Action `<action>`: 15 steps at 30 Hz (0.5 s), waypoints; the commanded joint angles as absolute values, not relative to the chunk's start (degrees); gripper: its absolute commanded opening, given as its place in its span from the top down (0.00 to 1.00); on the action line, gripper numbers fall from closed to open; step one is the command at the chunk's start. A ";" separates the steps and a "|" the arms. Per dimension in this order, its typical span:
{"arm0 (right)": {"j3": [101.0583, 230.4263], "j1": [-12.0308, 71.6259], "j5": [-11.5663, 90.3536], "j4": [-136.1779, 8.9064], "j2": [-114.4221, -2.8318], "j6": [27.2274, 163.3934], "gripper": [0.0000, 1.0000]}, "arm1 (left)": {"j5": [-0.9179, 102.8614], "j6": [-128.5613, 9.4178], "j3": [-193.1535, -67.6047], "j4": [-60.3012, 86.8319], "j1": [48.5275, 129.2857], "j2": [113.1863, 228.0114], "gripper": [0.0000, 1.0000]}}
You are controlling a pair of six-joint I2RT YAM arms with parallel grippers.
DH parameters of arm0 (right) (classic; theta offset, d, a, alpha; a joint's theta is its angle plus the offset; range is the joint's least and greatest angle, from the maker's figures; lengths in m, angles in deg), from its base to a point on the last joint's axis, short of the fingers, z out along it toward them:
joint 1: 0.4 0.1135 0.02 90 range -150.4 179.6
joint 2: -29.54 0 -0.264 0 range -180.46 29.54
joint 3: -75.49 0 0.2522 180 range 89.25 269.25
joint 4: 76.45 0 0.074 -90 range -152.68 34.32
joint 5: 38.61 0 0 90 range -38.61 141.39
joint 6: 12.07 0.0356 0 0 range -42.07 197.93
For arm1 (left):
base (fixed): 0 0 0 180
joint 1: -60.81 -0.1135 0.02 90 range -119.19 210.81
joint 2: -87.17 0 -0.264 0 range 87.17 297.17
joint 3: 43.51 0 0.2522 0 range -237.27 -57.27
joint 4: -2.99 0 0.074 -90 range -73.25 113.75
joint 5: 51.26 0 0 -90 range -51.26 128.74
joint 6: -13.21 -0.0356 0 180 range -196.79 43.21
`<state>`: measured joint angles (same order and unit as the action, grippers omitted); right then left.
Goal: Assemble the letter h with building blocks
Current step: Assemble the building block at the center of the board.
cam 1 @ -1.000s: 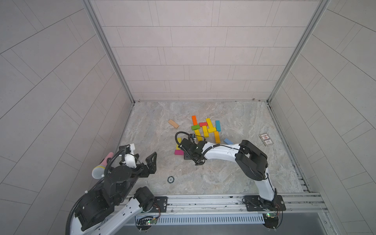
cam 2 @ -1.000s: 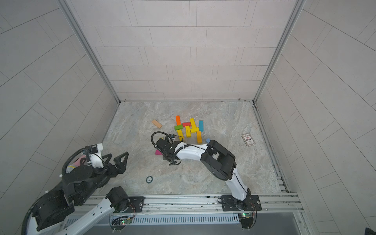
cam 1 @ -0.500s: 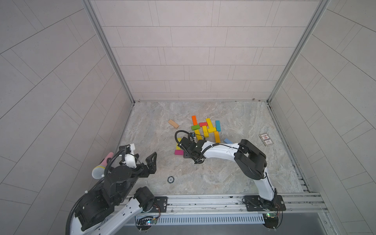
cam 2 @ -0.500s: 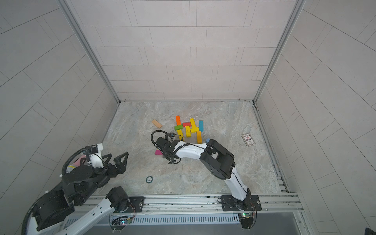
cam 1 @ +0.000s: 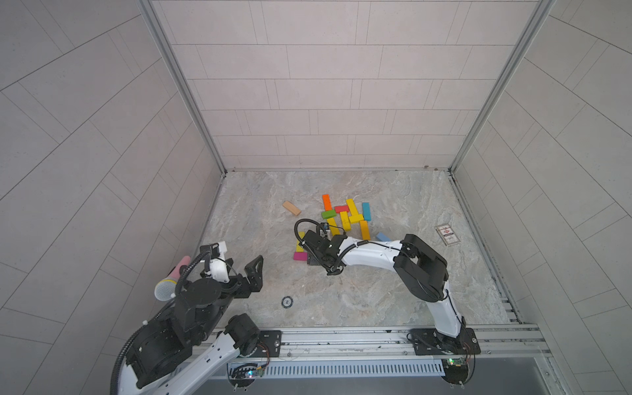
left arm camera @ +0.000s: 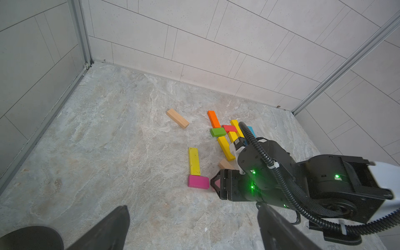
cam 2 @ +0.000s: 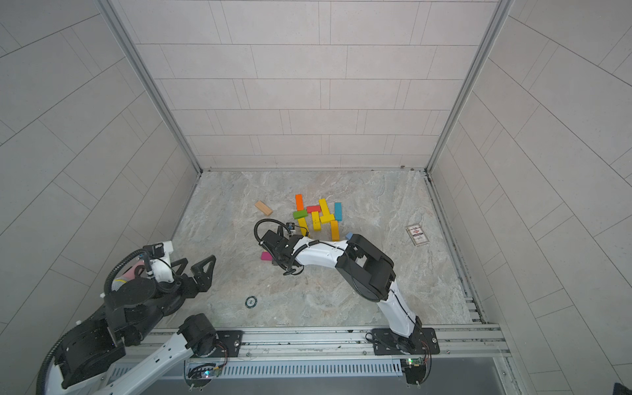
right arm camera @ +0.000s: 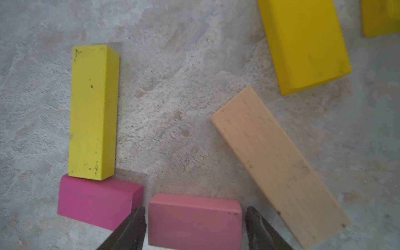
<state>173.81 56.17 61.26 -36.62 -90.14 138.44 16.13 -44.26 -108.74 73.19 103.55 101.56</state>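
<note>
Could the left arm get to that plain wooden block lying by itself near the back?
Probably yes. The wooden block lies apart from the other blocks with bare tabletop between it and the open left gripper; the right arm works farther over. Reach looks long.

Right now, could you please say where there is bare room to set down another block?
Free: from the lone wooden block to the left wall; from the coloured pile to the card. Crowded: that pile, and around the pink block.

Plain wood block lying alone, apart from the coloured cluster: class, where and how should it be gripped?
Probably best to take the lone plain wood block across its narrow width at mid-length, from above: it lies flat, diagonal, both long sides free.
</note>
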 commanded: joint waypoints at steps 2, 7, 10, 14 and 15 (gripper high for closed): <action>174.16 56.02 63.21 -36.05 -89.74 139.47 0.23 | 14.84 -44.84 -108.35 74.06 103.61 100.90 0.00; 168.45 56.04 62.99 -42.84 -81.82 136.35 0.20 | 15.37 -44.80 -108.34 73.94 103.61 100.72 0.00; 163.23 55.88 59.22 -50.48 -76.21 132.07 0.17 | 15.75 -44.97 -108.43 73.92 103.61 100.70 0.00; 155.49 54.00 50.16 -60.15 -70.90 129.00 0.15 | 16.06 -45.32 -108.35 73.77 103.61 100.06 0.00; 153.48 53.32 48.03 -62.58 -69.90 129.12 0.14 | 16.15 -45.36 -108.25 73.73 103.59 99.80 0.00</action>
<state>157.41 54.95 54.40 -53.73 -72.17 131.51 16.46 -44.32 -108.71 73.19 103.55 100.88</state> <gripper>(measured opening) 0.854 0.998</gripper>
